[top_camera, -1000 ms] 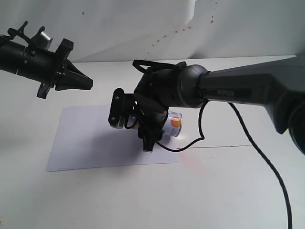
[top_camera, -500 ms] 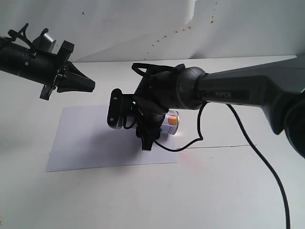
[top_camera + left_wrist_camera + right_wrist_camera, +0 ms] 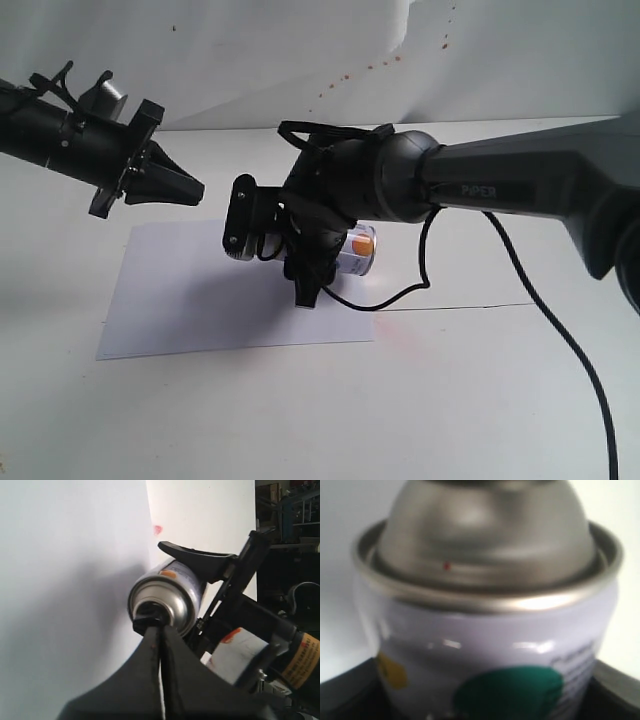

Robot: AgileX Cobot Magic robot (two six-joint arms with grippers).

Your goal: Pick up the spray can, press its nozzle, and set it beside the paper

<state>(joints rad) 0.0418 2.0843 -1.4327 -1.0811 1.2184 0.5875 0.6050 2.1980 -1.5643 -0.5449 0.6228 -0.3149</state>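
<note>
White tabletop [image 3: 450, 400] is carrying the paper [image 3: 190, 300] left of centre, with a wrinkled backdrop sheet [image 3: 250, 50] hanging behind the far edge.

The right gripper [image 3: 335, 258] is holding the spray can [image 3: 360, 250] by its body, jaws set wide around it. The can is lying tilted on its side, top pointing left, above the right end of the paper.

Compared with a second ago, the can is sitting slightly higher. The left gripper [image 3: 192, 187], fingers pressed together into a point, is advancing right and downward toward the can's top. In the left wrist view that point is lining up with the black nozzle [image 3: 146, 621]. Contact cannot be confirmed, as the exterior view is hiding the nozzle behind the right arm's camera housing.

Judgement: the pick-up is complete and the pressing step is only beginning.

The paper's right edge is running just below the can. Bare table to the right of it and on its near side is offering open room for the set-down. A black cable [image 3: 560, 340] is trailing from the right arm across the right side toward the near edge, and is the one obstruction worth watching there. The left arm is occupying the space above the far-left corner of the paper.
</note>
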